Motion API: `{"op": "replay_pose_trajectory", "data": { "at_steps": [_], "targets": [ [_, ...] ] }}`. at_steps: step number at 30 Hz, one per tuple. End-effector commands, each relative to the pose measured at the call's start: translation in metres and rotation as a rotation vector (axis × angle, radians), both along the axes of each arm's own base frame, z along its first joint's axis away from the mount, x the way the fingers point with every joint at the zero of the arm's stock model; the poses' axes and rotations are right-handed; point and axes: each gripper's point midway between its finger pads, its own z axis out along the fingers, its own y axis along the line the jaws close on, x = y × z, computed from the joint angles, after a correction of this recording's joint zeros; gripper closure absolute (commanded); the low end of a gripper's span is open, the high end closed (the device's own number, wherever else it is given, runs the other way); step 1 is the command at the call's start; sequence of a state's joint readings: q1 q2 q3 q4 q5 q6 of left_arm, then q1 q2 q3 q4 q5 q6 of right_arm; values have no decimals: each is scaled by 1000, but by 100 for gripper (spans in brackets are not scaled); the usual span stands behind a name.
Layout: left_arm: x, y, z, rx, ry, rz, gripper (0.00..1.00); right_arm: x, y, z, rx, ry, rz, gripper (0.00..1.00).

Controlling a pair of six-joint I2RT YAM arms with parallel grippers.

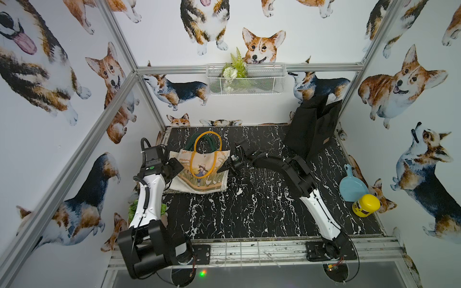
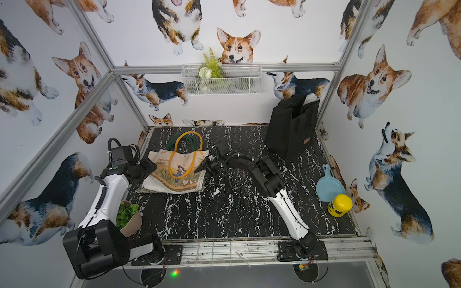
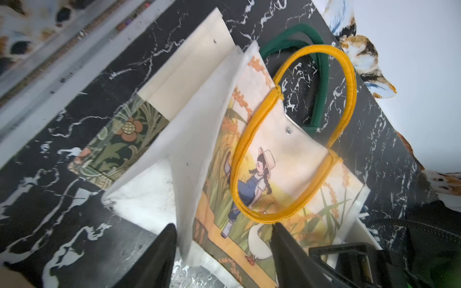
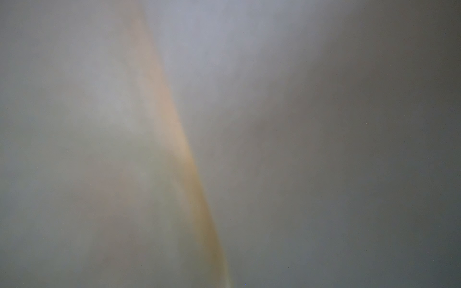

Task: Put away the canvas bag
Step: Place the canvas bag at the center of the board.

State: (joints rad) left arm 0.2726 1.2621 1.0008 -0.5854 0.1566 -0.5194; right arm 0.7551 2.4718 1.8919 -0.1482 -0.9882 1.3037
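Canvas bag [image 1: 212, 174], cream with yellow handles, lay on the black marbled counter [image 1: 249, 212]. The left gripper [image 3: 224, 225] gaped apart; the right gripper [image 1: 228, 168] was partly open too.

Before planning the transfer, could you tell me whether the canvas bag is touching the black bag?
Apart. Both top views show bare marble tabletop between the canvas bag and the black bag.

The canvas bag [image 1: 203, 172] is matt printed cloth; the bench [image 1: 249, 212] looks like glossy black veined marble; the dustpan [image 1: 350, 187] is smooth plastic.
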Motion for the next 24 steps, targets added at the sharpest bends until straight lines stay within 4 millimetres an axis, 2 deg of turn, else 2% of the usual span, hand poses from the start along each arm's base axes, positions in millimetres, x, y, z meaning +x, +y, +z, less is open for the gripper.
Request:
{"op": "replay_pose_trajectory", "data": {
  "at_steps": [1,5,8,11,14,17,18,19,20,24],
  "targets": [
    [-7,15,14,69,-6,58,38,-1,-27,-9,-103,-36,-5,49],
    [-8,9,21,55,-38,48,38,9,-77,-20,-200,-60,-90,47],
    [-8,1,18,14,-57,31,39,8,-113,-25,-284,-92,-102,48],
    [-8,-21,9,-74,-96,-17,40,-2,-129,-17,-338,-155,-68,55],
    [-13,-52,-14,-189,-100,-102,45,-12,-116,6,-308,-225,-31,69],
    [-26,-71,-31,-211,-63,-149,53,-30,-82,33,-258,-311,29,89],
    [-30,-75,-35,-205,-61,-161,60,-34,-72,38,-246,-326,41,95],
    [-33,-81,-38,-206,-68,-180,84,-38,-62,41,-235,-342,52,100],
    [-35,-86,-40,-210,-76,-200,100,-42,-51,42,-229,-352,62,100],
    [-49,-87,-57,-189,-18,-201,100,-44,-25,18,-240,-296,34,100]
  ]
}}
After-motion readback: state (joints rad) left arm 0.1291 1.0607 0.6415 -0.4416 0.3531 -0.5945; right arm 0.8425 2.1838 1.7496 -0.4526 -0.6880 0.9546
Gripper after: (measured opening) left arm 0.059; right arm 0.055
